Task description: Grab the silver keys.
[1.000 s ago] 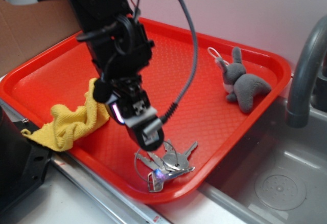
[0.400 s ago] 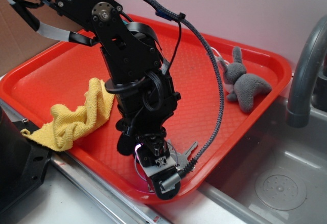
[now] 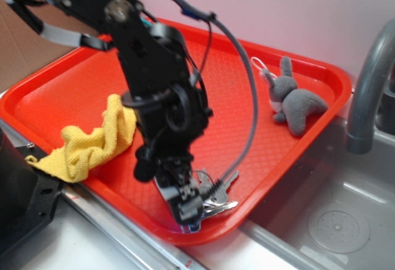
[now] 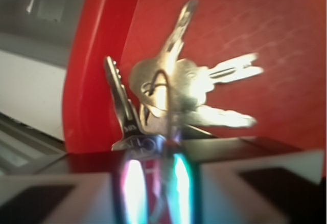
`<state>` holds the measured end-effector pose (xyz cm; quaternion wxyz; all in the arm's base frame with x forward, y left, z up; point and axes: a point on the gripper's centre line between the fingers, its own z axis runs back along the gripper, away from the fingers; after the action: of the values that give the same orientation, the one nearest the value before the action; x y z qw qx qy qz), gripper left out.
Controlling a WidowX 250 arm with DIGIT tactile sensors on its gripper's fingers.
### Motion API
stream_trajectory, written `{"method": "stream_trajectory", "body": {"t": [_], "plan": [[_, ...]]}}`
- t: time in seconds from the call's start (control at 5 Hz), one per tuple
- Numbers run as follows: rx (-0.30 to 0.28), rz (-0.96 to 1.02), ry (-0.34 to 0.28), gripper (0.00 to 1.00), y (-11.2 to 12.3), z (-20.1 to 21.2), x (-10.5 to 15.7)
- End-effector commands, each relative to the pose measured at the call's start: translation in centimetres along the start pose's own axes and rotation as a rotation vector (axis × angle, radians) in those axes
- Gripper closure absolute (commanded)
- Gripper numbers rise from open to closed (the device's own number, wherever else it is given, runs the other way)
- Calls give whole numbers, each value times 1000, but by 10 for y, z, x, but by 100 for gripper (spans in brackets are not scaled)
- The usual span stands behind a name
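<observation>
Comparing with the frame a moment ago, the arm is seen moved down and slightly sideways, so that more of the keys is uncovered at the tray's near edge, beside the sink. The gripper is set low over the bunch, its fingers lying close on either side of the wire ring; a firm pinch cannot be told, as the contact is blurred. The keys are flat, shiny metal, fanned out on a thin loop. The tray is red plastic with a fine pebbled floor and a smooth raised rim. A crumpled yellow cloth and a grey plush bunny are shown only in the exterior view. In the wrist view the fanned blades and the loop are shown close up, just before the fingertips.
</observation>
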<state>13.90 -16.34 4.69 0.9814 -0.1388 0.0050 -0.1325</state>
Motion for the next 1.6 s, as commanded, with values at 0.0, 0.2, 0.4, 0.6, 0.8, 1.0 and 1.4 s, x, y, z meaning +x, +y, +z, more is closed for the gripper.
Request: {"method": "stream_trajectory", "body": {"t": [0.0,0.2,0.4,0.6,0.8,1.0,1.4], "plan": [[197,192,-114,100,51,86,9],[212,321,-200,100,87,140,-4],[258,415,-230,100,122,186,-17],[275,484,-234,100,162,219,-27],[264,437,-199,100,175,238,-16],[269,339,-165,100,153,247,3],[321,212,-166,100,96,254,27]]}}
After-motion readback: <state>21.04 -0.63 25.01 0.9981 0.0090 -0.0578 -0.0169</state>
